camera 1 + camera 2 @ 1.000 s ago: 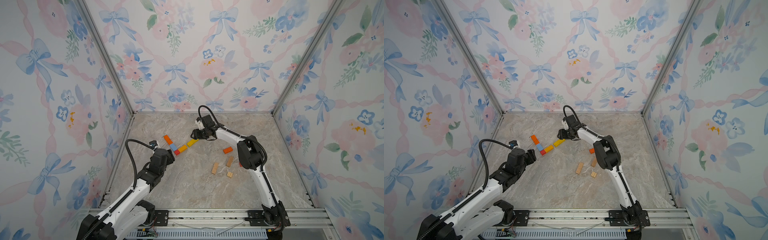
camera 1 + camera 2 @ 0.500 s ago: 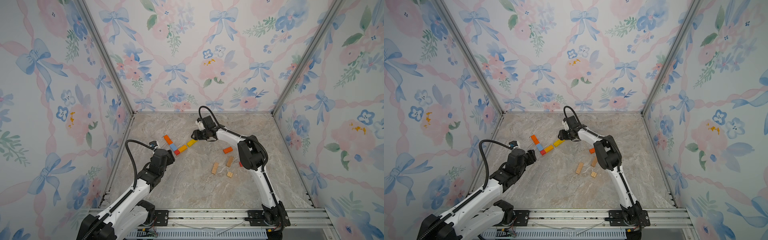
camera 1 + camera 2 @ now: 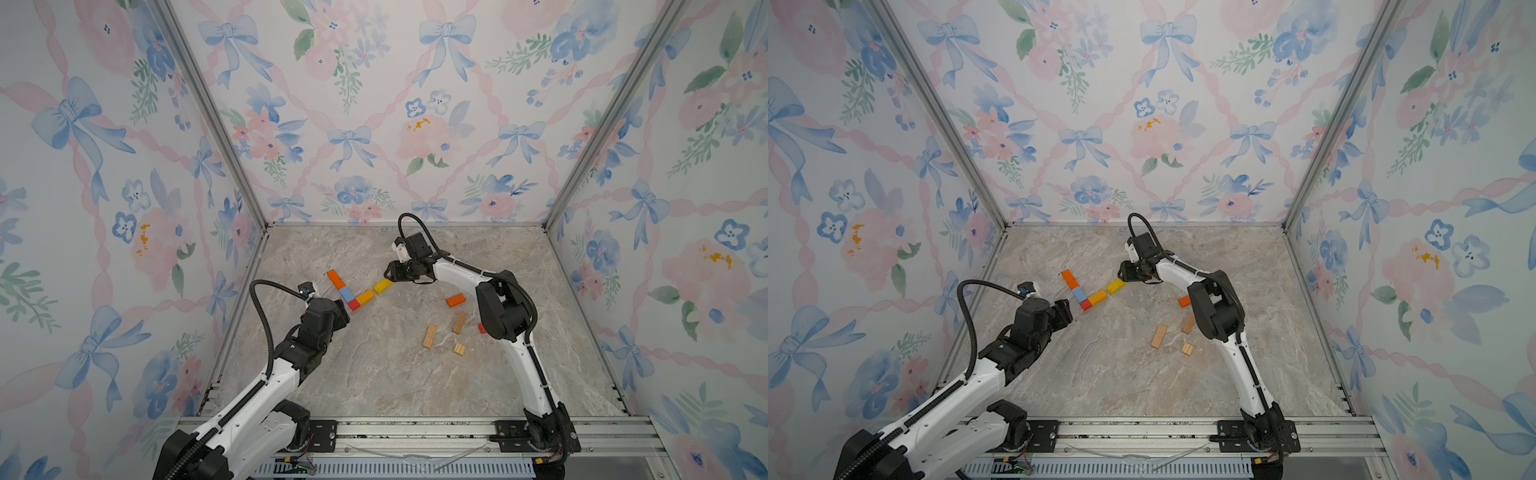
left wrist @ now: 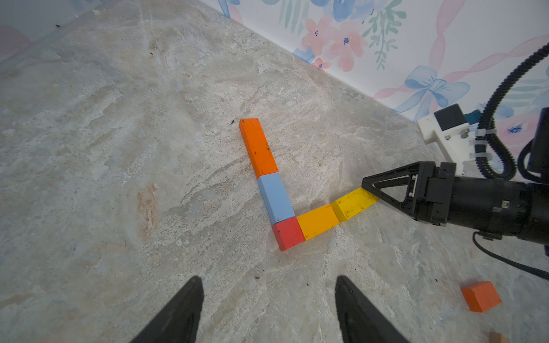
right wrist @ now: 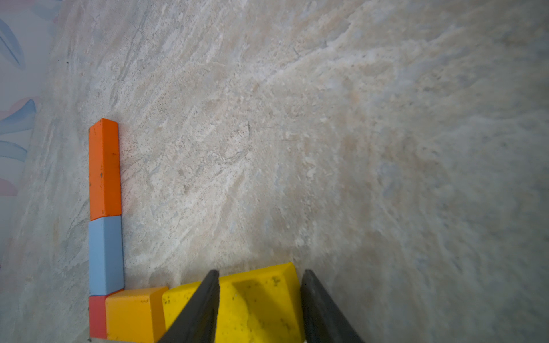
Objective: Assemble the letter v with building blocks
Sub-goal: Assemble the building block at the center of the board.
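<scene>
Your V lies flat on the bench (image 3: 374,386), left of centre, with the red block (image 4: 287,233) as its vertex. One stroke runs from it through the light blue block (image 4: 275,197) to the long orange block (image 4: 258,147), all touching end to end. The other stroke is the amber block (image 4: 317,221) and then the yellow block (image 4: 353,203), which sits slightly skewed off the amber one's line.

That skew is, I judge, why your right gripper (image 5: 260,271) is down at the yellow block. Its jaws stand apart, one fingertip over the block's top face and the other at its outer end. It looks set to nudge the block square rather than lift it, and I see no clamp.

Your left gripper (image 4: 267,277) hangs empty, jaws wide apart, just short of the red block, likely placed to brace the vertex. The spare orange block (image 3: 455,299) and three tan blocks (image 3: 430,336) lie well apart on the right, away from the letter.
</scene>
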Action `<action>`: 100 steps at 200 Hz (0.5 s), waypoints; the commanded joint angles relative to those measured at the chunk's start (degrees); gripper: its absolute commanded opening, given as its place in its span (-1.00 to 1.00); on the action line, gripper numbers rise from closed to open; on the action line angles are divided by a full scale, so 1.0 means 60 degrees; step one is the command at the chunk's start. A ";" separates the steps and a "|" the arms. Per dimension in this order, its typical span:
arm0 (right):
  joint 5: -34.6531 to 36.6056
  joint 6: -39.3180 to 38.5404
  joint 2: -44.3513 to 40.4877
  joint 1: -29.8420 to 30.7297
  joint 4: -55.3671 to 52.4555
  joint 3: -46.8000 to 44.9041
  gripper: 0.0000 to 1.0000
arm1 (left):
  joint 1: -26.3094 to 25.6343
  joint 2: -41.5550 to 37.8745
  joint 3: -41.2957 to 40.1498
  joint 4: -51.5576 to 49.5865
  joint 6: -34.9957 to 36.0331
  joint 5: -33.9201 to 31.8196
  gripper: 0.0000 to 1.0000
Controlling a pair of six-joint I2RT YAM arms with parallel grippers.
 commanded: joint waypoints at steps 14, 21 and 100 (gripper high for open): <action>-0.0051 0.0121 -0.0183 0.0185 -0.0511 -0.0243 -0.08 | 0.0091 -0.0078 -0.0168 -0.0055 -0.0085 0.0041 0.45; -0.0053 0.0126 -0.0183 0.0194 -0.0522 -0.0249 -0.08 | 0.0081 -0.0078 -0.0173 -0.0039 -0.0085 0.0046 0.45; -0.0073 0.0187 -0.0169 0.0214 -0.0482 -0.0249 -0.14 | 0.0094 -0.0085 -0.0225 -0.0051 -0.0118 0.0050 0.45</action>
